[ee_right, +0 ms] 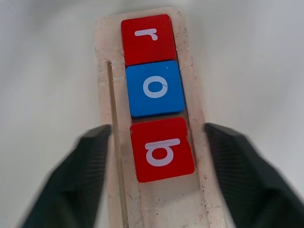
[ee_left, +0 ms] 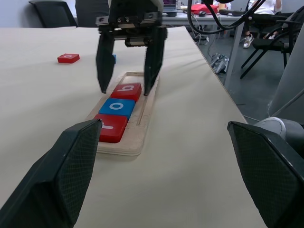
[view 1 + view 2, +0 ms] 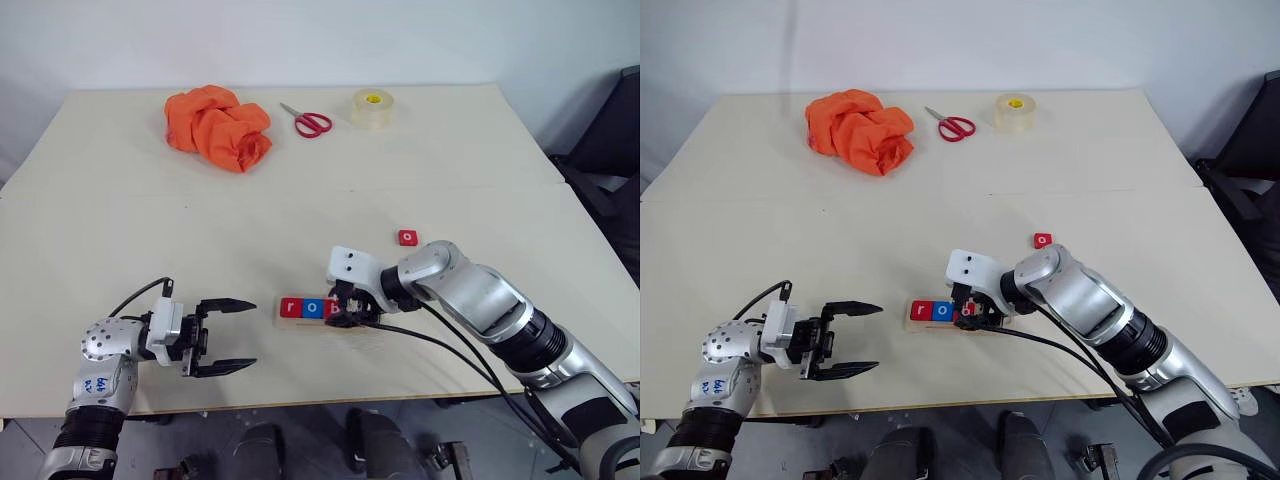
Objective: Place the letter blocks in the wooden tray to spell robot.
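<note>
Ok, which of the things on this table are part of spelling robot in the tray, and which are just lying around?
Part of the job:
- wooden tray
- red r block, blue o block and red b block, already in the tray
- loose red block on the table beyond the tray

Just lying about:
- orange cloth
- red-handled scissors
- roll of tape

3 letter blocks (image 1: 156,97), red r, blue o, red b, are seated flat in the wooden tray (image 1: 198,123), the b between the right gripper's (image 2: 125,89) spread fingers.
</note>
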Motion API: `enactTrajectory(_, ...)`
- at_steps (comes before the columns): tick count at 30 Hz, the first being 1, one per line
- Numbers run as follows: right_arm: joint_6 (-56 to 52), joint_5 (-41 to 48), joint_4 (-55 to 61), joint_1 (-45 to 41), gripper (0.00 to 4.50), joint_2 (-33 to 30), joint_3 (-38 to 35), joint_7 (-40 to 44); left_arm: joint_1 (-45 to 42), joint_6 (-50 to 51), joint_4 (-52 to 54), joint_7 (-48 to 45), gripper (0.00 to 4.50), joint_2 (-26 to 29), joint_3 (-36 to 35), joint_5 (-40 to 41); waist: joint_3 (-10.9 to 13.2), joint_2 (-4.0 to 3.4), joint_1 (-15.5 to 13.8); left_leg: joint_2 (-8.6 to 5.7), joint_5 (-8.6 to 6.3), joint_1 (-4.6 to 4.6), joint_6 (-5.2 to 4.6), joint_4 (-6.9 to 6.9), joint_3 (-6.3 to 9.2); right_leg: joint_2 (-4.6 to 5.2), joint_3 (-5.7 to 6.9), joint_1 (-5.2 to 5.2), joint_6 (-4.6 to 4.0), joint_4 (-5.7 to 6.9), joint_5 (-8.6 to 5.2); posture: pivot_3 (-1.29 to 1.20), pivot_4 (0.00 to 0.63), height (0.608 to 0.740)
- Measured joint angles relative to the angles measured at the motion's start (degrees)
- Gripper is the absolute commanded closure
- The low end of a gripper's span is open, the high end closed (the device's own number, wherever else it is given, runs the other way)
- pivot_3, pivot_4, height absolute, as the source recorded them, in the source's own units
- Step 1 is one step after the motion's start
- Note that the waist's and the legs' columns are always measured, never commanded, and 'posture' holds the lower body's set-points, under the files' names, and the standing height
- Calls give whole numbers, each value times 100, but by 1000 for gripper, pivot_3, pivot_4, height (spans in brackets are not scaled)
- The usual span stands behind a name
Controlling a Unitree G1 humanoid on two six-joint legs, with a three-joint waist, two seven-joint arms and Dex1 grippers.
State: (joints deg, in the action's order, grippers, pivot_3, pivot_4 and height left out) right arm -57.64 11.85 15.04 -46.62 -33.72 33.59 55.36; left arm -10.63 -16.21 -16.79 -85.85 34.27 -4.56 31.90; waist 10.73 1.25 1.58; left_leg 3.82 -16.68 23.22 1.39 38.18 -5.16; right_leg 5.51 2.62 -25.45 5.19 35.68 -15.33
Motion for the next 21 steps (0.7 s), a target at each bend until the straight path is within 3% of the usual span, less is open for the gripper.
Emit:
enactTrajectory(1, 0, -3, 2, 0, 39, -2, 0, 5, -3, -1, -3, -1, 0, -1, 0, -8, 0, 0, 0, 0, 0, 0, 0, 0, 0, 0, 0, 0, 0, 0, 0, 0, 150, 740)
enactTrajectory(11, 6, -47, 38, 0, 39, -124, -25, -14, -195, -11, -207, -5, 0, -54, 0, -52, 0, 0, 1, 0, 0, 0, 0, 0, 0, -1, 0, 0, 0, 0, 0, 0, 150, 740)
enactTrajectory(15, 148, 64, 306, 226, 932, -96, -384, -114, -263, -23, -220, -5, 0, -71, 0, -70, 0, 0, -5, 0, 0, 1, 0, -1, 0, -1, 0, 0, 0, -2, 0, 0, 150, 740)
enactTrajectory(21, 269, 348, 749, 507, 3106, -93, -668, -15, -269, -28, -252, -6, 0, -120, 0, -79, -1, 1, -3, 0, 0, 0, 0, 0, 0, -2, 0, 0, 0, 0, 0, 0, 150, 740)
